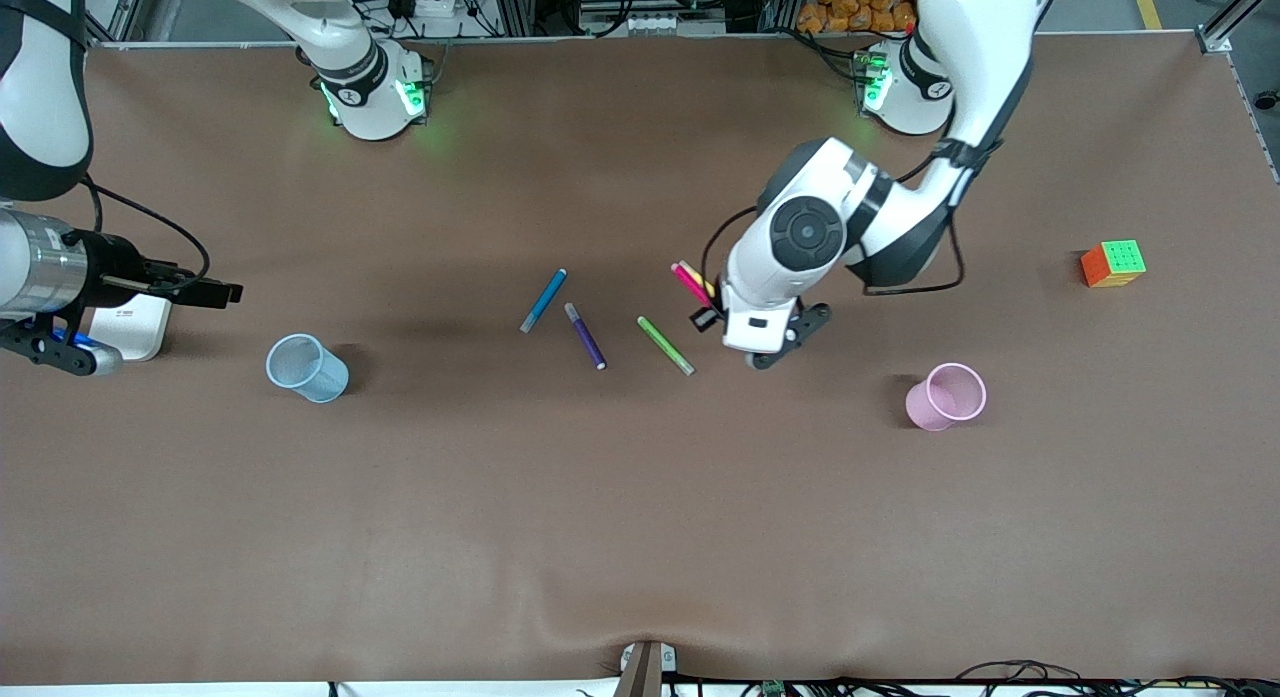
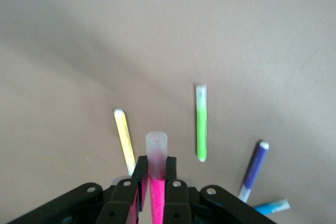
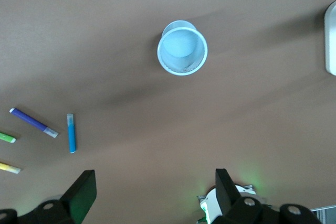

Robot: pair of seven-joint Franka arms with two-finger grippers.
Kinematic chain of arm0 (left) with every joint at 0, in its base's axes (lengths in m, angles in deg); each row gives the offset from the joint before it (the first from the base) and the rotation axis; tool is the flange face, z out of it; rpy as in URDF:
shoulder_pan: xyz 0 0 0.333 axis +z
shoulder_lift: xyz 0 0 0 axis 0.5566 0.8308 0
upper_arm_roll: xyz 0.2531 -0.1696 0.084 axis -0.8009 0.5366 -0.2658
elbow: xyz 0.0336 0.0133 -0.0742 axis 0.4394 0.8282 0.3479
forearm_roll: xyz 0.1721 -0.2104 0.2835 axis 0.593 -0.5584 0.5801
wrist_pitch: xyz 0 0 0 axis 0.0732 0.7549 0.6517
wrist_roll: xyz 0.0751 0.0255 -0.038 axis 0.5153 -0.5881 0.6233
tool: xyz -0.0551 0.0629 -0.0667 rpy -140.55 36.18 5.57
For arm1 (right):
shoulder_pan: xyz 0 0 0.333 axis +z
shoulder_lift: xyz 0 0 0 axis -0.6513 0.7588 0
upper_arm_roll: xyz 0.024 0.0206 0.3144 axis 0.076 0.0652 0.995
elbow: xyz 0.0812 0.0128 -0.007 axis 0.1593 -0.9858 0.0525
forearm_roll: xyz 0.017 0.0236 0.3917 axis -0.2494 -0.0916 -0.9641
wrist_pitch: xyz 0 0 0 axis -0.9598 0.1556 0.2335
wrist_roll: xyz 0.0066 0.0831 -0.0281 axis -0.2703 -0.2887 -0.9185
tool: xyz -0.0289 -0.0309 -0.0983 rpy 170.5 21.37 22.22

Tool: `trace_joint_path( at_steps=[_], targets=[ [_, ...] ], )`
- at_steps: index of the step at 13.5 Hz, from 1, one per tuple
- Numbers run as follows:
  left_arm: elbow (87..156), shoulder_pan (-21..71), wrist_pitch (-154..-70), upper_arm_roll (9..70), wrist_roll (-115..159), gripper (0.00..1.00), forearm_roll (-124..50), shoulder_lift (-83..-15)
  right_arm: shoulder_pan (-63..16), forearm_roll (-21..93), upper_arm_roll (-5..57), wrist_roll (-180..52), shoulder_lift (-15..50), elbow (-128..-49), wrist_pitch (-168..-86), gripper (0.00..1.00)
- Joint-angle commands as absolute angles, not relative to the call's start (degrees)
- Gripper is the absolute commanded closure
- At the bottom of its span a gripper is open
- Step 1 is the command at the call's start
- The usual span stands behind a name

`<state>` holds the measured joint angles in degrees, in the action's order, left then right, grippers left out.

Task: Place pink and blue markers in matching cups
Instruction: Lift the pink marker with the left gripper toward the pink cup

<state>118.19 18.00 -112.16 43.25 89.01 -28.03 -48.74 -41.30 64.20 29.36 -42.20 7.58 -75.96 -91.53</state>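
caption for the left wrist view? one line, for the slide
Left gripper shut on the pink marker, lifted over the table with yellow, green, purple and blue markers below.

A brown table (image 1: 640, 537) fills the frame. Near the centre lie three markers: a blue marker (image 1: 544, 300), a purple marker (image 1: 586, 336) just below it, and a green marker (image 1: 666, 345) beside that. A yellow marker (image 2: 125, 139) lies a little above the green one, mostly hidden. A blue cup (image 1: 306, 368) stands at middle left, a pink cup (image 1: 947, 396) at middle right. A colour cube (image 1: 1112, 263) sits at upper right. A white box (image 1: 130, 327) rests at the frame's left edge.
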Motion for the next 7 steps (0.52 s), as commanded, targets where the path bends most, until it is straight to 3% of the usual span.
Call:
trace_joint_path(
  at_steps=[1, 7],
  targets=[
    [118.7, 19.4, -110.9, 43.21, 89.56, 1.0, -25.23, -51.56, -41.35, 60.86, 29.22, -39.74, 5.95, -80.21, -94.8, 0.0],
    [115.8, 25.2, -105.55, 43.13, 80.89, 1.0, -22.15, -53.92, -34.68, 60.77, 29.3, -28.41, 5.33, -86.35, -102.79, 0.0]
  ],
)
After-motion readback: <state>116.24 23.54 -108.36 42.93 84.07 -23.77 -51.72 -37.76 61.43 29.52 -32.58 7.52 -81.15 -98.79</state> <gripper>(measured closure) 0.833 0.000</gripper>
